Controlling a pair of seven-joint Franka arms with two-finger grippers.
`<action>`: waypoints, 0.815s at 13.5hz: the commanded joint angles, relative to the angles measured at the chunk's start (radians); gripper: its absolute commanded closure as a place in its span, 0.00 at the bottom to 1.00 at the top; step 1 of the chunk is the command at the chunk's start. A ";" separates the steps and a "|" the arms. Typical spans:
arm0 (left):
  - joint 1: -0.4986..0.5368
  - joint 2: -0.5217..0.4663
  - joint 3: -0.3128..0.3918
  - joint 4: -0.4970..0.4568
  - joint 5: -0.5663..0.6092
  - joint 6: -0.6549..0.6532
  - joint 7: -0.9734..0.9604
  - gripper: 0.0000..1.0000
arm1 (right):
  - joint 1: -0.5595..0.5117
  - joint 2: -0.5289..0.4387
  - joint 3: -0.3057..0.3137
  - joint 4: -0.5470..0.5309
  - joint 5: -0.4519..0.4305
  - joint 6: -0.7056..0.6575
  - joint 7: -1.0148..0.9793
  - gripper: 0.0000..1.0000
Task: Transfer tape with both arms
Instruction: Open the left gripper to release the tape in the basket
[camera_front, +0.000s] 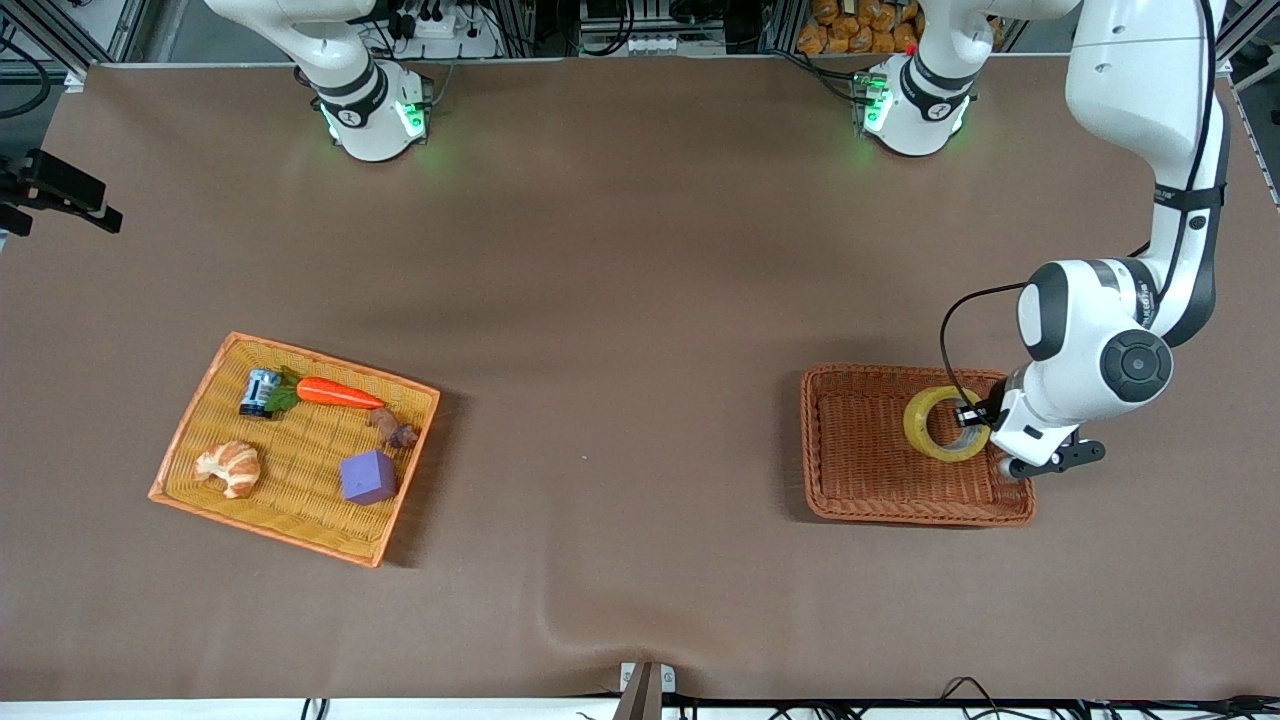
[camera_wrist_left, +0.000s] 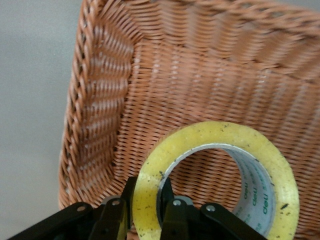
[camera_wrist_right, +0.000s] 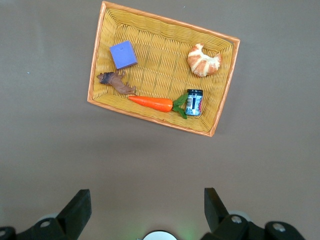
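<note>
We see glossy yellow tape in a rough wicker basket on a matt brown table.

Yellow tape, brown woven basket; purple cube, orange carrot.

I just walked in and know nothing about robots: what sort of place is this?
Probably a robotics lab for handling practice. Two arms stand bolted along a brown table; the left hand releases the tape in a basket, the right hand waits open above a toy-filled tray, and cables run along the table's edges.
</note>
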 joint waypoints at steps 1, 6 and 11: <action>0.001 -0.019 -0.013 0.020 -0.002 0.016 0.028 0.00 | 0.000 -0.013 0.000 -0.002 -0.013 -0.003 -0.013 0.00; 0.047 -0.118 -0.016 0.182 -0.007 -0.126 0.031 0.00 | 0.000 -0.013 0.000 -0.002 -0.013 -0.003 -0.013 0.00; 0.038 -0.256 -0.014 0.344 -0.004 -0.413 0.028 0.00 | 0.000 -0.019 -0.002 -0.002 -0.013 -0.004 -0.013 0.00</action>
